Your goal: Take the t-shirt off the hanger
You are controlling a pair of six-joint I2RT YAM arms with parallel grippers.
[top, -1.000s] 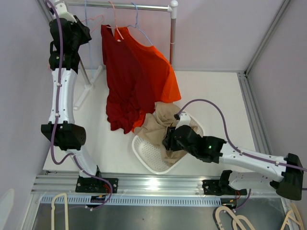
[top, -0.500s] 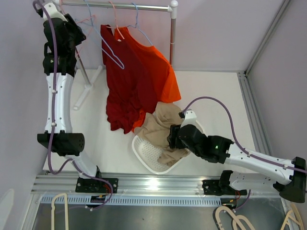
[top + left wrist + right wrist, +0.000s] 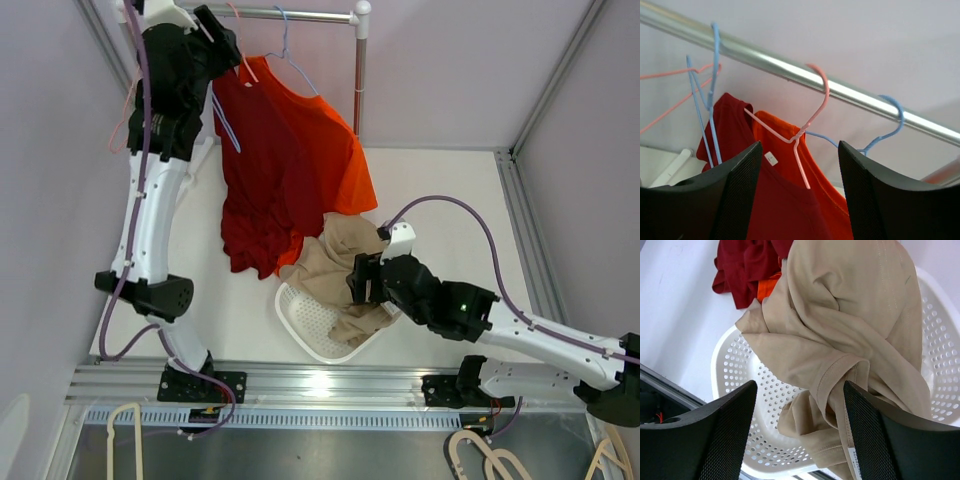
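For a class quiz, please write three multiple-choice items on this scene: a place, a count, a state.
1. Where is the beige t-shirt? A on the table; B in the white basket; C on a hanger.
2. How many t-shirts hang at the rail? A one; B two; C four.
3. The right fingers are: A open; B shut on the basket; C shut on a hanger.
Key: B, it lies in the basket; B, a red t-shirt and an orange t-shirt; A, they stand apart, gripping nothing.
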